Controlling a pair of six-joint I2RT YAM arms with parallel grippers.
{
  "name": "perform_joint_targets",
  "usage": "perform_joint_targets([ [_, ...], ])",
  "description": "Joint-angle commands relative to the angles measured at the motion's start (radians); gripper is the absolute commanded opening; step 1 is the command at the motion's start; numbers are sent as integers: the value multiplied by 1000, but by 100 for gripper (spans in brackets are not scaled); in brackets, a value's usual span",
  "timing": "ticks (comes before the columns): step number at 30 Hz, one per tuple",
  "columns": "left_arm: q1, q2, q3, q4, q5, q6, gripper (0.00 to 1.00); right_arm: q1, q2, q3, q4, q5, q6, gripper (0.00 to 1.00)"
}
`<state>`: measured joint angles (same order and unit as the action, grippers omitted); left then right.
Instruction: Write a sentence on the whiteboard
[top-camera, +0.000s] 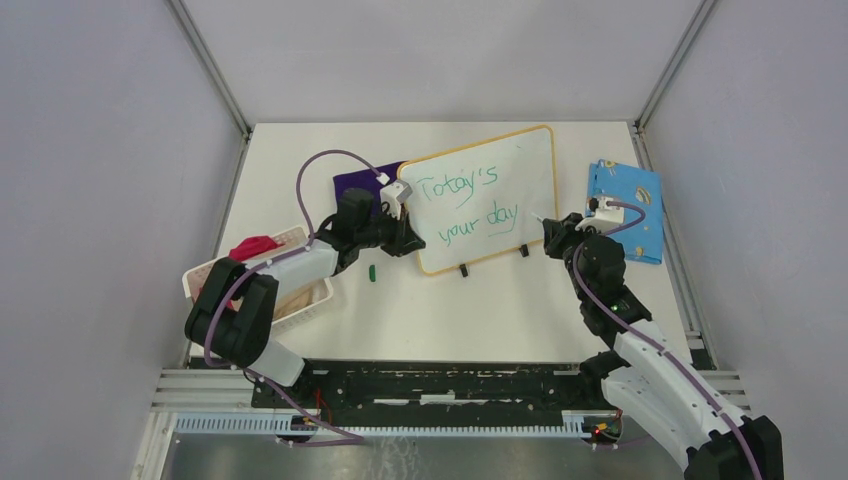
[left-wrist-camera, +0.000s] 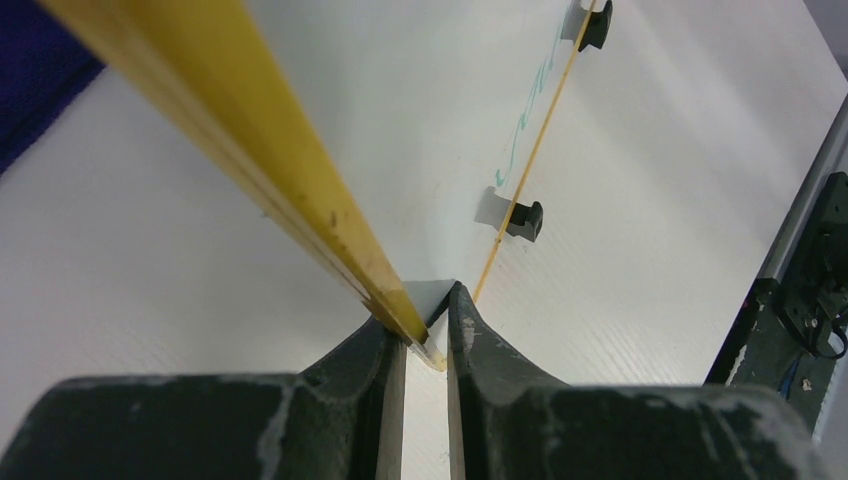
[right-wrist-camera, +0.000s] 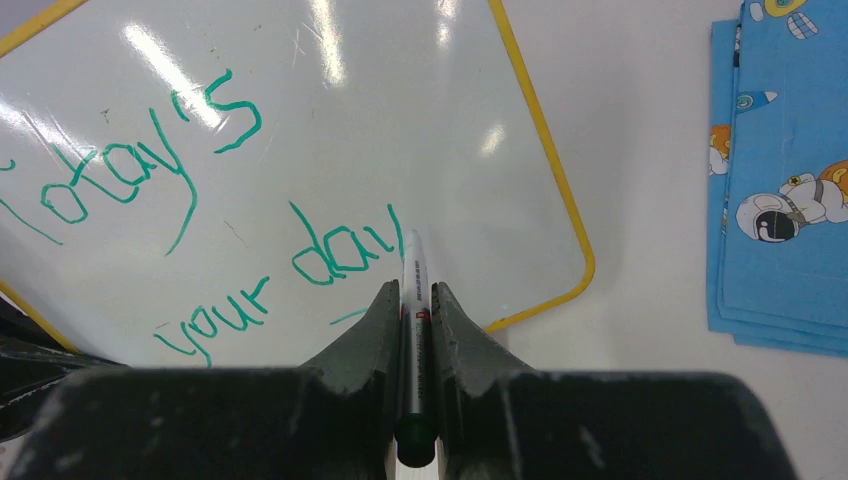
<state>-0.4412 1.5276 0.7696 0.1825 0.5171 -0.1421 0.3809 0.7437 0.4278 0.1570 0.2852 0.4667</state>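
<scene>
Closest to the lens, our right hand (right-wrist-camera: 415, 300) was pinched nearly shut on a marker (right-wrist-camera: 413, 265), whose barrel ran out between the fingers with its tip in the air to the right of the last letter. The tip hung clear of the surface. Our left hand (left-wrist-camera: 425, 335) was likewise almost closed, clamped on the yellow frame (left-wrist-camera: 300, 190) at the left edge of the whiteboard (top-camera: 520, 165) and steadying it. That whiteboard sat askew in the far middle of the counter (top-camera: 500, 320), its two black feet (top-camera: 463, 270) toward us, with a purple cloth (top-camera: 360, 182) beside its left edge and a blue patterned cloth (top-camera: 632, 205) near its right. On it the sentence (right-wrist-camera: 318, 262) read "Totay's your day" in green, in two slanted lines. We judged the writing to be just done. The marker was already off the board, clear of the ink, while the left hand still held firm. It would now be safe to let the frame go.
</scene>
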Motion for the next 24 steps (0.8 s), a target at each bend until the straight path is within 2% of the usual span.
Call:
perform_joint_targets([
  [1,-1,16,12,-64,-203,136,2,-5,12,-1,56,20,0,0],
  [24,-8,33,27,-85,-226,136,2,-4,119,-43,169,29,26,0],
])
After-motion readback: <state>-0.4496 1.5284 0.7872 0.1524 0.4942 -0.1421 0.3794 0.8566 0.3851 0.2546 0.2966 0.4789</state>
